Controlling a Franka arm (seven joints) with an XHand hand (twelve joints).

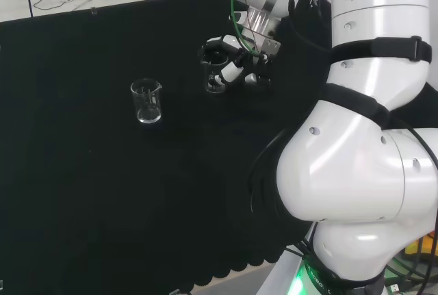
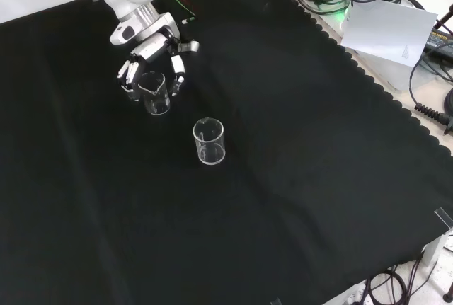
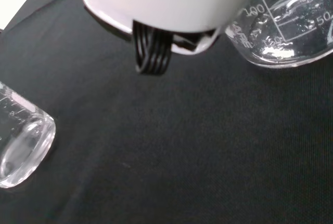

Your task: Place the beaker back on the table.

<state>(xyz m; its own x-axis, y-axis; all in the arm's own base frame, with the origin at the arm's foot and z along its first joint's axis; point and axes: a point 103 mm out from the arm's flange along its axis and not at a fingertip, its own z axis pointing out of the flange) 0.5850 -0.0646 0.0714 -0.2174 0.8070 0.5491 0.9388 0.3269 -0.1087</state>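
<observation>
Two clear glass beakers are on the black cloth. One beaker point(image 1: 215, 79) point(image 2: 156, 94) is upright at the hand point(image 1: 231, 66) point(image 2: 151, 53), whose black and white fingers point(image 2: 178, 71) curl round its upper part from both sides. Its base is at or just above the cloth; I cannot tell which. In the wrist view this beaker point(image 3: 289, 29) is close under the palm, printed scale facing the camera. The second beaker point(image 1: 147, 101) point(image 2: 209, 141) point(image 3: 21, 148) stands free, left of the hand in the head view and nearer the camera in the front view.
The arm's white links point(image 1: 363, 144) take up the right of the head view. The cloth's scalloped edge point(image 2: 368, 82) runs along the right of the front view, with cables and a paper sheet point(image 2: 386, 32) beyond it.
</observation>
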